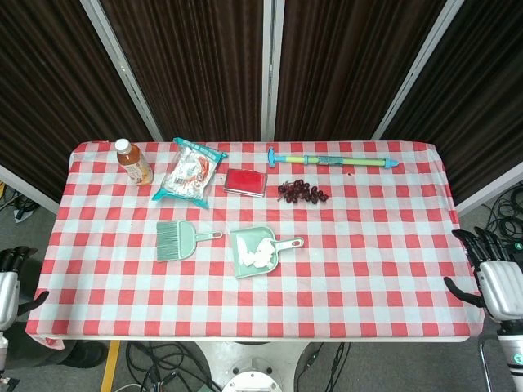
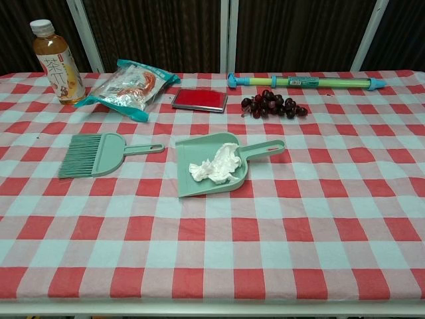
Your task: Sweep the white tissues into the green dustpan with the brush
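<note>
The green dustpan (image 1: 245,257) (image 2: 189,174) lies mid-table with the crumpled white tissues (image 1: 260,250) (image 2: 216,165) inside it. The green brush (image 1: 178,241) (image 2: 93,154) lies flat to its left, nobody holding it. My left hand (image 1: 8,286) hangs off the table's left edge, fingers apart and empty. My right hand (image 1: 494,282) is off the right edge, also spread and empty. Neither hand shows in the chest view.
Along the back stand a tea bottle (image 1: 132,162) (image 2: 56,60), a snack bag (image 1: 189,171) (image 2: 129,82), a red case (image 1: 245,181) (image 2: 199,99), dark cherries (image 1: 301,193) (image 2: 273,104) and a long green-blue water pump toy (image 1: 331,159) (image 2: 305,81). Red checked cloth (image 1: 359,269) covers the table.
</note>
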